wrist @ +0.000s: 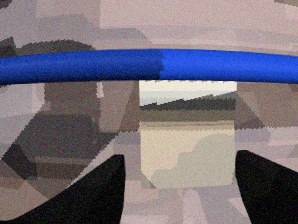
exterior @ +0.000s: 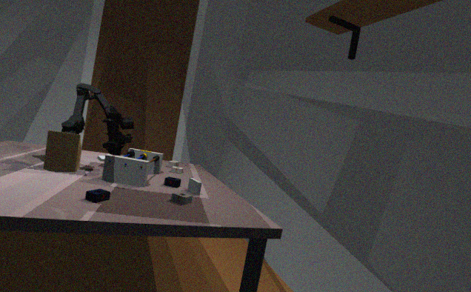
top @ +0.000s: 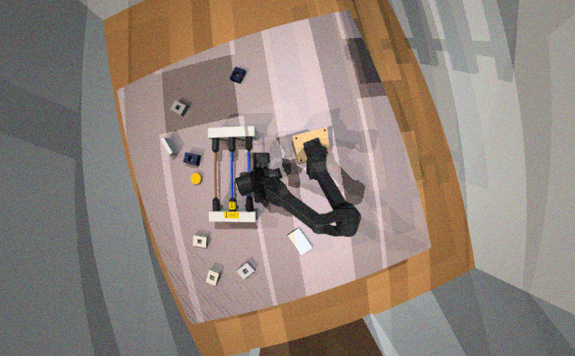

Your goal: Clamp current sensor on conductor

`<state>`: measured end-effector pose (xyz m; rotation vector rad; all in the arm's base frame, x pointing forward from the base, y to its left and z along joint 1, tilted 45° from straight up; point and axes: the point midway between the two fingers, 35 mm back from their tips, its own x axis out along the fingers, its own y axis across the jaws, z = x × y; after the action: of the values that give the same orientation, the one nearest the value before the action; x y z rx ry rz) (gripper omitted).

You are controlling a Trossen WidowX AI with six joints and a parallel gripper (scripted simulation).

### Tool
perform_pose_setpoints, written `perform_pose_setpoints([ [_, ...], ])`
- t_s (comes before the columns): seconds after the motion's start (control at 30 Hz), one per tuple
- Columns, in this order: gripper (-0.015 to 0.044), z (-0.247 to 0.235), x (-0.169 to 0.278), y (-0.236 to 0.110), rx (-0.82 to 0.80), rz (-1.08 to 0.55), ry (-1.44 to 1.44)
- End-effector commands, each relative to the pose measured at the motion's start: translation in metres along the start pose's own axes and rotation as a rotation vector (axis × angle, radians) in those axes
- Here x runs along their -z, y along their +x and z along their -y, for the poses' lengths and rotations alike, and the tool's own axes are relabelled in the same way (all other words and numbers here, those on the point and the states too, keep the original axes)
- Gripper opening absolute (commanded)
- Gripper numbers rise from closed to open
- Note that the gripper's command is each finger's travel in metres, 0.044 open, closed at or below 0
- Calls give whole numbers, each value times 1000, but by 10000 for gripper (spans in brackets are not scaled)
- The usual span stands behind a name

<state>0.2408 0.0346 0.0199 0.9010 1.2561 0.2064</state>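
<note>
From the left of the top view, can pick out a white plate (top: 167, 145) (exterior: 195, 186) on edge, then a yellow disc (top: 195, 178) lower down, beneath a navy block (top: 193, 159) (exterior: 172, 181). Near the centre, see an orange wire (top: 215, 176), then the LOAD wire (top: 231, 173), blue, with a yellow arrow tag (top: 232, 205) at its lower end; can barely read the marker (top: 231, 215) below. Next, find the right-hand blue wire (top: 249, 158), partly lost under the gripper (top: 259, 181) (exterior: 114, 150) (wrist: 180, 154). Cannot see the sensor (wrist: 188, 135) there, nor in the exterior view, with the fingertips cut off by the white frame (exterior: 131, 172). In the wrist view, find dark fingers partly apart at lower left and lower right, both cropped by the frame edge, with the pale sensor between, upright on the table (top: 283, 72) (exterior: 50, 196) (wrist: 200, 25). Can see space at its left side; cannot tell about contact at its right. Across the upper part, see a blue wire (wrist: 150, 65) crossing in front of its top edge, darker at left. Cannot make out the sensor's arrow.
</note>
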Motion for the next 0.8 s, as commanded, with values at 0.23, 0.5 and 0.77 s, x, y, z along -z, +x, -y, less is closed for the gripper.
perform_pose_setpoints([
  [0.23,135,0,0,0,0,0,-2],
  [0.5,3,1,-1,-2,4,0,2],
  [0.77,0,-1,12,-7,4,-1,2],
])
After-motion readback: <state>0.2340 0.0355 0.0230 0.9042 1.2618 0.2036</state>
